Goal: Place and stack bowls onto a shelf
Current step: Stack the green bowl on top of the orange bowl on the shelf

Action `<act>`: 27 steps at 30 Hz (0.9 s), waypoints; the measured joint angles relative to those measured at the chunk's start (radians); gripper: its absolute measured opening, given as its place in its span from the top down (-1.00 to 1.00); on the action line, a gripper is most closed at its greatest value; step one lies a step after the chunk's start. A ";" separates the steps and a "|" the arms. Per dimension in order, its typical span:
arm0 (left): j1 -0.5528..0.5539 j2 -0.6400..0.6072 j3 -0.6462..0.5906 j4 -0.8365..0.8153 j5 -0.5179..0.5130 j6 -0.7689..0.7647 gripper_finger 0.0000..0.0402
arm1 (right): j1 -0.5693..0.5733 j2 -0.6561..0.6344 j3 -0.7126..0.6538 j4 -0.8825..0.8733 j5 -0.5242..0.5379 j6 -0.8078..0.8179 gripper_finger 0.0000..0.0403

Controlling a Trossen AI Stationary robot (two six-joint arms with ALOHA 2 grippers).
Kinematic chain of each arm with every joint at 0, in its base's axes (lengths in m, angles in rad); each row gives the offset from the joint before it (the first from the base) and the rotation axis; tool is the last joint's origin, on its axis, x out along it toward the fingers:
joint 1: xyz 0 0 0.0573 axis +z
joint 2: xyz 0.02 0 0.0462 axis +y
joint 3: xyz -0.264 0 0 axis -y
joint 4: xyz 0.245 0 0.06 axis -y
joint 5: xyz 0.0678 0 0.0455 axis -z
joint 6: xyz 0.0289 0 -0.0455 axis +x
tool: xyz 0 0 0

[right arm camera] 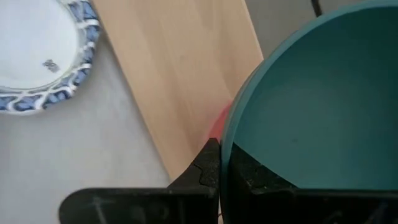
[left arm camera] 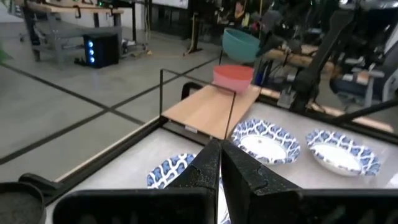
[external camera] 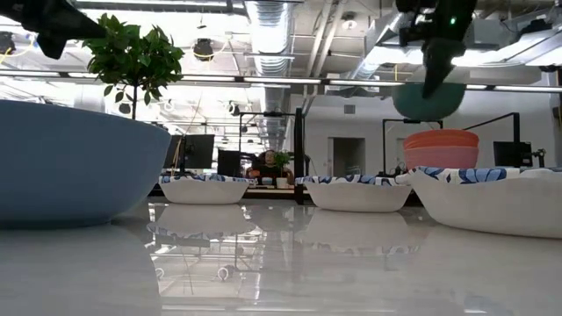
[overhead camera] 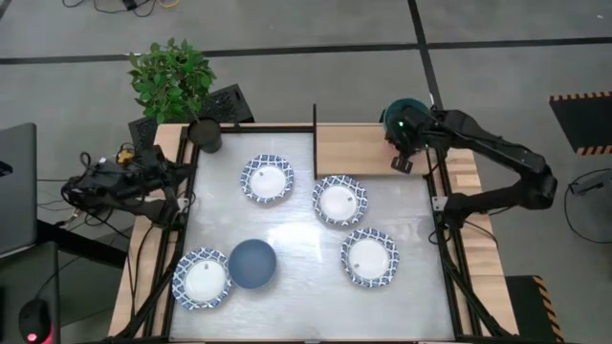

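Note:
My right gripper (external camera: pixel 432 61) is shut on the green bowl (external camera: pixel 428 98) and holds it in the air above a stack of pink and red bowls (external camera: pixel 441 147) on the right end of the wooden shelf (overhead camera: pixel 349 148). On the white tabletop stand four white bowls with blue rims (overhead camera: pixel 267 178) (overhead camera: pixel 339 200) (overhead camera: pixel 369 256) (overhead camera: pixel 202 278) and the blue bowl (overhead camera: pixel 252 263). My left gripper (left arm camera: pixel 219 169) is shut on nothing and waits at the table's left edge (overhead camera: pixel 177 186). My right gripper pinches the green bowl's rim (right arm camera: pixel 231 140), one finger (right arm camera: pixel 208 168) outside the wall and the other (right arm camera: pixel 252 174) inside the hollow. The fingers come from above, pointing down. The bowl hangs below them, lifted clear of the stack underneath.
A potted plant (overhead camera: pixel 172 81) stands at the far left corner. Thin black posts (overhead camera: pixel 315 124) frame the shelf. A bare stretch of tabletop (overhead camera: pixel 306 296) lies toward the near edge. Beyond the table is an office room.

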 joint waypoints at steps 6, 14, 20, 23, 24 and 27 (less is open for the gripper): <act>0.000 0.000 0.000 0.001 0.006 0.002 1.00 | -0.141 -0.001 -0.051 0.017 -0.074 -0.034 0.87; 0.000 0.000 0.000 0.000 0.005 0.002 1.00 | -0.263 0.000 -0.130 0.115 -0.191 -0.078 0.87; 0.000 0.000 0.000 0.000 0.001 0.003 1.00 | -0.293 0.022 -0.135 0.126 -0.235 -0.092 0.87; 0.000 0.000 0.000 -0.001 0.000 0.003 1.00 | -0.295 0.039 -0.135 0.125 -0.263 -0.098 0.87; 0.000 0.000 0.000 -0.001 0.000 0.003 1.00 | -0.295 0.046 -0.135 0.123 -0.264 -0.100 0.87; 0.000 0.000 0.000 -0.001 0.000 0.003 1.00 | -0.295 0.069 -0.135 0.121 -0.265 -0.100 0.87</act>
